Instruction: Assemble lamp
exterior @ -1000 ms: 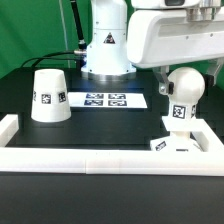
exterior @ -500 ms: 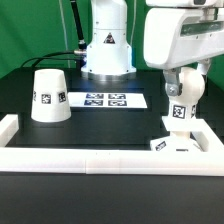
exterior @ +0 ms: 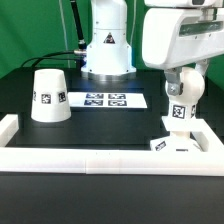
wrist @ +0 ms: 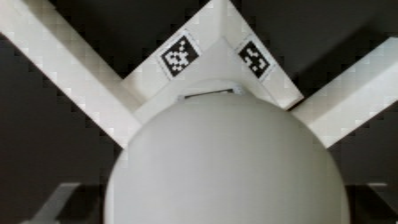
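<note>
The white round-topped bulb [exterior: 184, 90] stands upright on the flat square base [exterior: 182, 144] at the exterior view's right, against the rail corner. My gripper [exterior: 184, 70] hangs straight over the bulb, its fingers closed on its round top. In the wrist view the bulb [wrist: 222, 160] fills the frame between my gripper [wrist: 208, 205], whose fingers [wrist: 50, 206] are closed on the bulb. The base [wrist: 210, 62] shows below with two tags. The truncated-cone shade [exterior: 49, 95] stands alone at the exterior view's left.
The marker board [exterior: 104, 100] lies flat mid-table. A long white rail [exterior: 100, 161] runs along the front with raised ends at both sides. The robot's own pedestal [exterior: 107, 48] stands at the back, with cables to its left.
The hand has stayed upright over the bulb. My fingers have closed on the bulb in the last half second. The bulb, base and shade stay put.
</note>
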